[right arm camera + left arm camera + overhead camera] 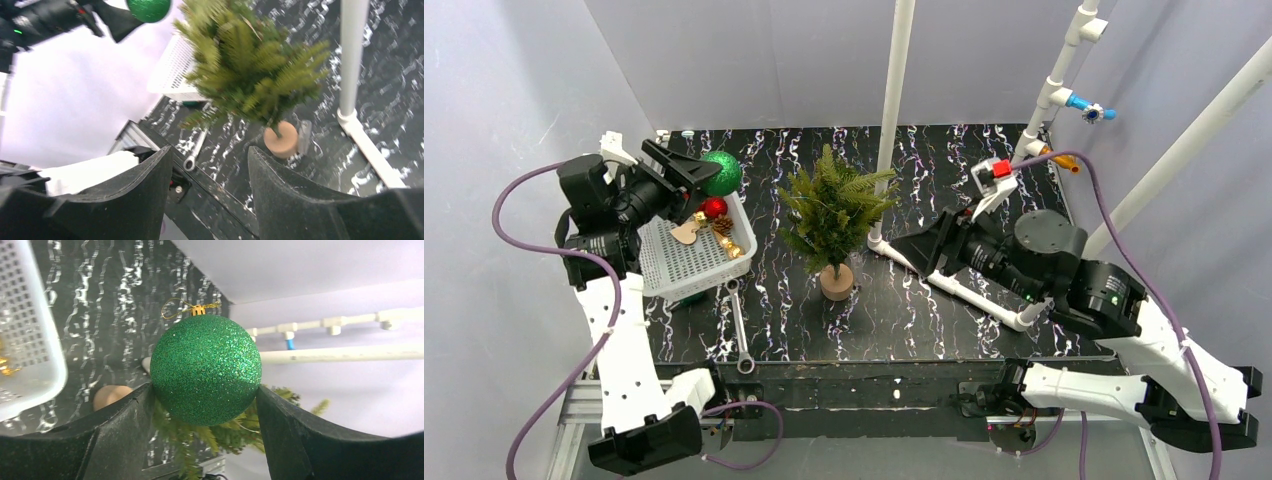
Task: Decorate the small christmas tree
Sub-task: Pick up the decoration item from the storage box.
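Green glitter covered the bauble (pixel 206 370) that the left claw (pixel 202 392) held pinched between its two black fingers. It was raised over the white basket (pixel 664 268) in the upper left of the top view, and its gold thread loop (pixel 176 308) pointed away from the wrist. The right claw (pixel 210 152) hung parted and held nothing, aimed toward the small christmas tree (pixel 832 212). The tree stood upright on its round wooden base (pixel 836 282) in the middle of the black marbled counter (pixel 924 320), near the basket's right side but apart from it.

The tree looked light and top-heavy. Its needle branches were probably soft enough to bend under a push, so a nudge up high might tip it. The base and the thin trunk seemed the only firm places to steady it. The bauble itself was likely a thin hard shell, light and prone to slipping, best hung by catching its loop on a branch tip.

A red bauble (pixel 714 208), a pine cone (pixel 722 225) and gold bells (pixel 732 247) lay in the basket. A wrench (pixel 740 335) lay on the counter below the basket, toward the lower edge. A white pipe post (pixel 894 100) rose just right of the tree, with its foot rail running toward the lower right beneath the right arm. That post crowded the tree's right side and could hamper any approach from there, while the left side stood open.
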`<state>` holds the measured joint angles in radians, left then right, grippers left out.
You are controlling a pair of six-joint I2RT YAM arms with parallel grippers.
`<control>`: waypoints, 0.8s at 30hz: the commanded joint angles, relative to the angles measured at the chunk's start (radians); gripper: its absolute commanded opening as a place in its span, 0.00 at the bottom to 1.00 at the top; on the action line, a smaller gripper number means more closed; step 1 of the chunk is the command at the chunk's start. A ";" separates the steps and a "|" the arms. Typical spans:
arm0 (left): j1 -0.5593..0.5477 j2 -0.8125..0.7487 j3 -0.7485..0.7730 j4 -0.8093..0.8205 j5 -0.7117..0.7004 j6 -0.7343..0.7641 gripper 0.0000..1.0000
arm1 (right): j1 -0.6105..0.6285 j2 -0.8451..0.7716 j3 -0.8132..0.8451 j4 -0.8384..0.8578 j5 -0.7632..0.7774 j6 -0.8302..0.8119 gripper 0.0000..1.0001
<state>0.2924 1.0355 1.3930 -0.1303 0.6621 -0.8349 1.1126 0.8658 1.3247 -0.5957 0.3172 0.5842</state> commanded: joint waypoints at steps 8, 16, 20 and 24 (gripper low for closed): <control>0.001 -0.033 -0.114 0.464 0.146 -0.413 0.51 | 0.000 0.152 0.210 0.126 -0.194 -0.118 0.65; 0.002 -0.040 0.039 -0.071 -0.011 -0.073 0.54 | 0.000 0.200 0.226 0.137 -0.218 -0.118 0.65; 0.001 -0.045 0.045 -0.375 -0.259 0.127 0.54 | 0.000 0.231 0.231 0.129 -0.246 -0.116 0.65; 0.001 -0.033 -0.066 -0.441 -0.375 0.210 0.54 | 0.000 0.286 0.263 0.116 -0.291 -0.119 0.65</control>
<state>0.2924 0.9863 1.4052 -0.3504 0.4492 -0.8017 1.1126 1.1091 1.5204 -0.5137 0.0853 0.4889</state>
